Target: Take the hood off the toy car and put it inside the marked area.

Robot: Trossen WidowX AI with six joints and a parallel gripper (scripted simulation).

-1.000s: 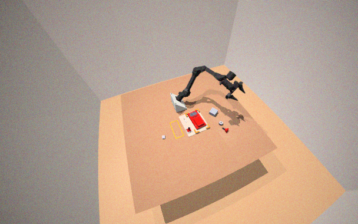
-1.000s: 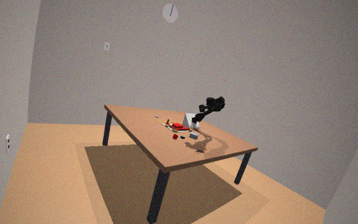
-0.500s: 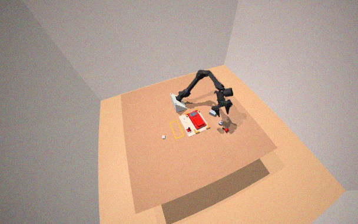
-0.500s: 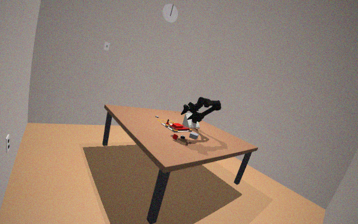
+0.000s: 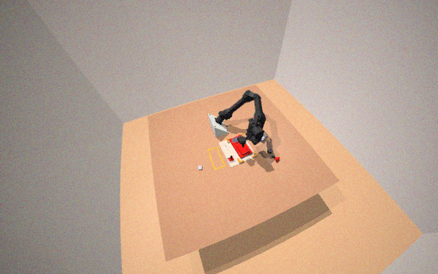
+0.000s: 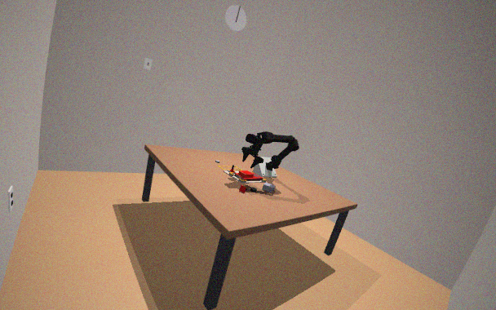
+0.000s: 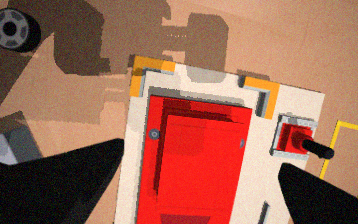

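While the red hood [image 7: 200, 160] sat on the car [image 7: 220, 95] on its white base, the gripper [image 7: 200, 185] hung above it — jaws spread wide, empty. A good grasp would likely mean descending straight and straddling the hood's edges, then carrying it to the yellow area [image 5: 216, 158] beside the base.

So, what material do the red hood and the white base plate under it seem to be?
Red hood: probably moulded plastic, glossy, in flat uniform colour with crisp edges. White base plate: likely matt plastic or painted board, plain with no grain. Neither can be told for certain.
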